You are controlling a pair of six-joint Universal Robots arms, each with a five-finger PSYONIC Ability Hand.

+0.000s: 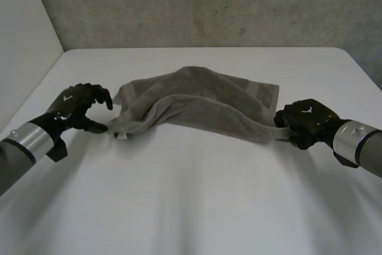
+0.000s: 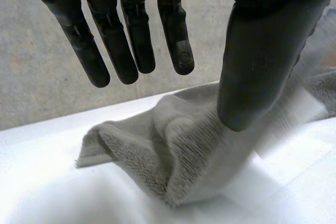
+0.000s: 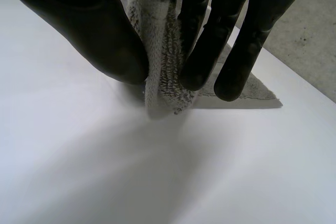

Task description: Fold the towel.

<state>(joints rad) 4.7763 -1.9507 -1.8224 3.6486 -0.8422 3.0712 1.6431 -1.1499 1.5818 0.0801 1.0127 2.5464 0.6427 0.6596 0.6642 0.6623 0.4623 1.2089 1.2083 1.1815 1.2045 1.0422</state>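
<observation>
The robot's black left hand (image 1: 76, 104) hovers open at the left end of a rumpled grey-brown terry towel (image 1: 203, 97) on the smooth white desk (image 1: 191, 201). In the left wrist view its fingers (image 2: 131, 40) are straight, spread and clear of the cloth. Its thumb (image 2: 262, 66) reaches over the towel's near-left corner, which is up off the desk with its white tag showing. Whether the thumb tip touches the cloth cannot be told.

The towel lies across the middle of the desk, heaped into a long ridge that runs from one hand to the other. Its far part is spread flat on the desk, while its near edge is drawn taut toward the right.

There the black right hand (image 1: 307, 117) grips the towel's near-right end. The cloth is pinched between its thumb (image 3: 89, 30) and fingers (image 3: 210, 40), just above the desk. Another corner lies flat beyond the fingertips.
</observation>
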